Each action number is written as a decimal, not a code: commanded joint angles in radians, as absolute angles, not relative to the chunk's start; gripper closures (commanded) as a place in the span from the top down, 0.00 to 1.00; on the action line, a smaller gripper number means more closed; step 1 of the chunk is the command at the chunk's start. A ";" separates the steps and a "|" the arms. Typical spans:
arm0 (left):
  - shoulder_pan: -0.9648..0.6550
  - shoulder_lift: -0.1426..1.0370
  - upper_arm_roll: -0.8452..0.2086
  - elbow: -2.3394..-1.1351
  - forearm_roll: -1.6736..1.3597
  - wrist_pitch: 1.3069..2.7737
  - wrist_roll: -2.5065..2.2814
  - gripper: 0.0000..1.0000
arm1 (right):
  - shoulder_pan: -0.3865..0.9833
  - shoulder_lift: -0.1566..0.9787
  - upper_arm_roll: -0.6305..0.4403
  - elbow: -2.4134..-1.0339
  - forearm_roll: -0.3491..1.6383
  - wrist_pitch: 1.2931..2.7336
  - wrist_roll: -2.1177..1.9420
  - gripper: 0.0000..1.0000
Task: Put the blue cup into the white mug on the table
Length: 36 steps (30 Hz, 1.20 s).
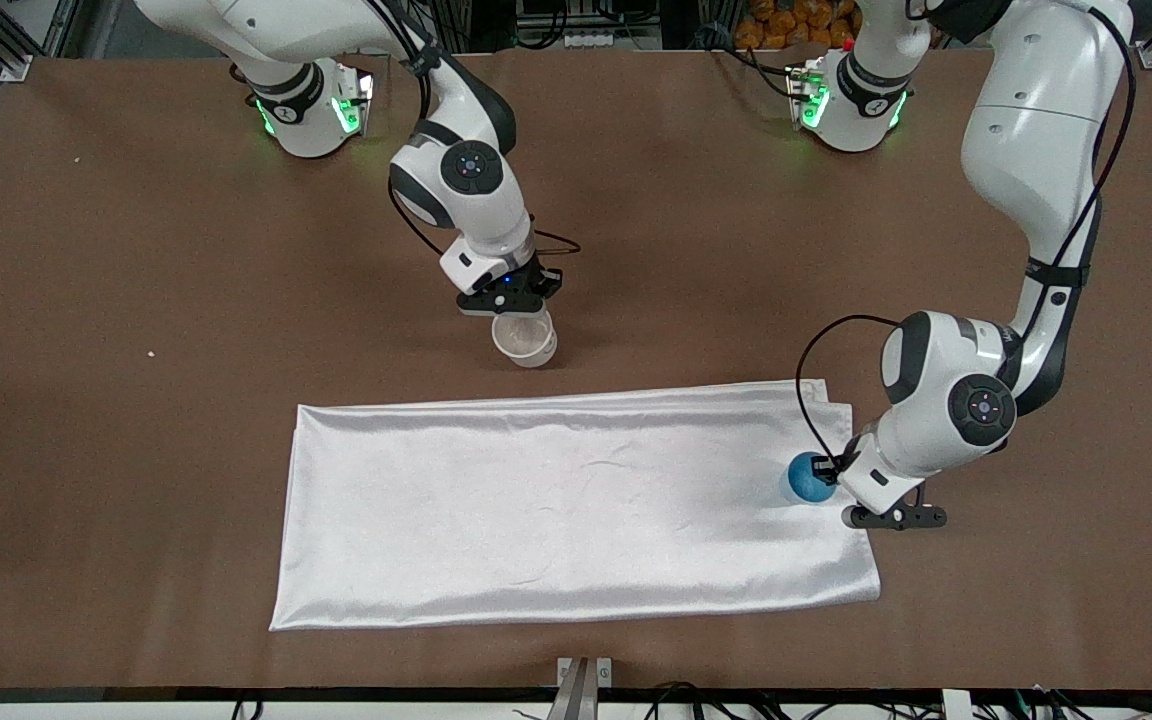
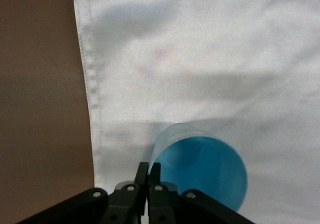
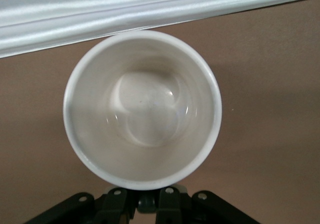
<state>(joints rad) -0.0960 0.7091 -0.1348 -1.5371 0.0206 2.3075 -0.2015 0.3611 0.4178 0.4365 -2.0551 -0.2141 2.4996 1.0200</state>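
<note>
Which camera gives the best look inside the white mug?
The right wrist view: it looks straight down into the white mug, showing its rim and cream interior. The front view shows it small, partly under the right gripper. The left wrist view misses it.

Shiny white cloth [image 1: 576, 510], spread flat, folded double along one edge

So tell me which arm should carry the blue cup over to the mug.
Left. The left gripper is shut on the blue cup, which sits on the white cloth. The right gripper is shut at the white mug on the table.
</note>
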 commanded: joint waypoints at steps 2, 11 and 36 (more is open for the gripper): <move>-0.098 0.710 -0.126 -1.534 0.015 2.313 -0.216 0.00 | 0.365 0.443 0.422 -2.042 -0.265 2.519 1.054 0.00; -0.094 0.703 -0.124 -1.534 0.020 2.313 -0.212 0.00 | 0.371 0.477 0.420 -2.023 -0.327 2.534 1.104 0.00; -0.081 0.634 -0.115 -1.534 0.037 2.304 -0.199 0.00 | 0.367 0.483 0.431 -2.008 -0.411 2.481 1.204 1.00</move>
<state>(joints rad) -0.0796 0.6887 -0.1214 -1.5179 0.0208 2.3106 -0.2012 0.3622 0.5031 0.4236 -2.0208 -0.3868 2.5266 1.1716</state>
